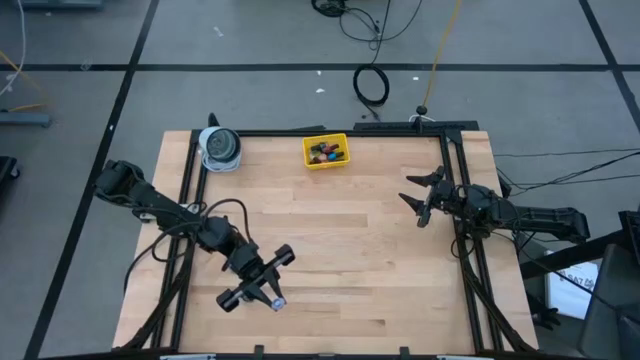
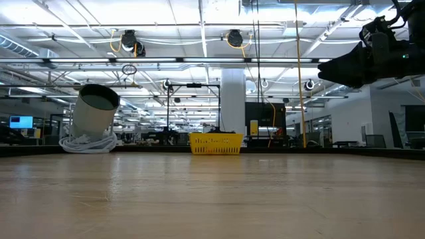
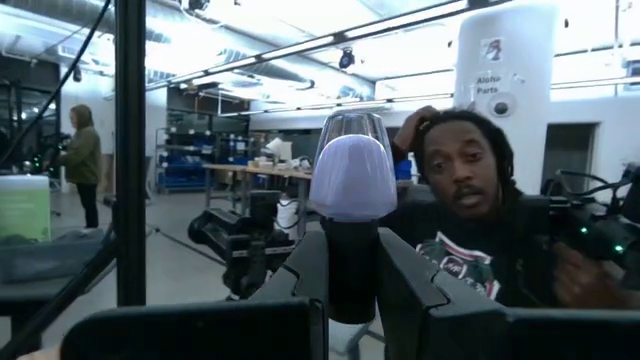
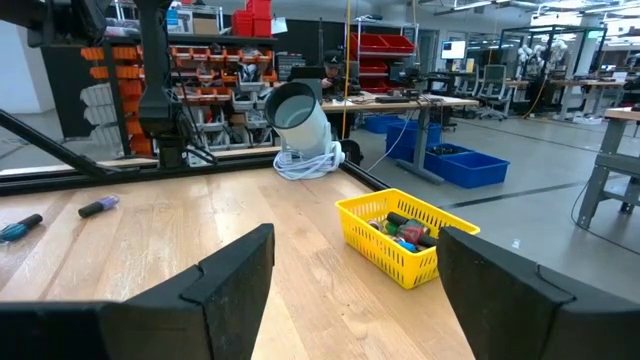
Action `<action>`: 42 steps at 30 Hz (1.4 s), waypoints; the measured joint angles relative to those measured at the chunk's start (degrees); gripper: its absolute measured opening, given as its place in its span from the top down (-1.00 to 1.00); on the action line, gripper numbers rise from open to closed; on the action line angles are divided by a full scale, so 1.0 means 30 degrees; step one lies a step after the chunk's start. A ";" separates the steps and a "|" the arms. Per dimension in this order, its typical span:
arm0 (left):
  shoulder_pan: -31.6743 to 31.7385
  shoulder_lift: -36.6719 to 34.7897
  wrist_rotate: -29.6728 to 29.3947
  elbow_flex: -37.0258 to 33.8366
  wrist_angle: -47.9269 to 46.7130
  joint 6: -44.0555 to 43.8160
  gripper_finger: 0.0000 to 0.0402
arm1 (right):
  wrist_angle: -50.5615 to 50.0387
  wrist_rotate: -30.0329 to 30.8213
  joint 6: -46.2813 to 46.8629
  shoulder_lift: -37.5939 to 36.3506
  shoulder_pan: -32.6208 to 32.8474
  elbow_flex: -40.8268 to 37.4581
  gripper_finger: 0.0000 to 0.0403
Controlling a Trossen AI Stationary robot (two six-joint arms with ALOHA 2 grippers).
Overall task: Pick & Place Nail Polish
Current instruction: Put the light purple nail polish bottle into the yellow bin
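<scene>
Lettering on the white pillar (image 3: pixel 505 70) behind the seated person (image 3: pixel 460 230) reads "Aloha Parts". The left gripper (image 3: pixel 350 275) pinches a lavender nail polish bottle (image 3: pixel 352 190) by its dark cap. More bottles (image 4: pixel 405 232) fill the yellow tray (image 4: pixel 400 262). The right gripper (image 1: pixel 420 197) hangs wide, empty.

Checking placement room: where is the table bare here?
The table is bare across the middle, between the yellow tray, the right pincer and the left pincer, shut on a lavender nail polish bottle. Crowded: the back edge, tray and tape roll.
</scene>
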 joint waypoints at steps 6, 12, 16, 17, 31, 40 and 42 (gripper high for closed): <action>0.0033 0.0000 -0.0005 0.0000 -0.0421 0.0318 0.81 | 0.0000 0.0000 0.0003 -0.0004 0.0003 0.0002 -0.33; -0.0017 0.0000 -0.0020 0.0000 -0.0428 0.0214 0.81 | 0.0000 0.0000 0.0003 0.0003 0.0003 0.0004 -0.33; -0.0025 -0.0002 -0.0025 0.0000 -0.0552 0.0277 0.81 | 0.0000 0.0000 0.0003 -0.0004 0.0003 0.0004 -0.33; -0.0025 0.0000 -0.0027 0.0000 -0.0544 0.0277 0.81 | 0.0000 0.0000 0.0001 -0.0004 0.0000 -0.0002 -0.33; -0.0025 -0.0007 -0.0550 0.0006 -0.0712 0.0343 0.79 | 0.0000 -0.0005 0.0002 -0.0004 0.0001 0.0004 -0.33; -0.0025 -0.0007 -0.0675 0.0007 -0.0893 0.0343 0.81 | 0.0000 -0.0001 0.0002 -0.0004 0.0003 0.0004 -0.33; -0.0025 -0.0007 -0.0675 0.0007 -0.0974 0.0336 0.81 | 0.0000 -0.0004 0.0003 0.0000 0.0000 0.0004 -0.33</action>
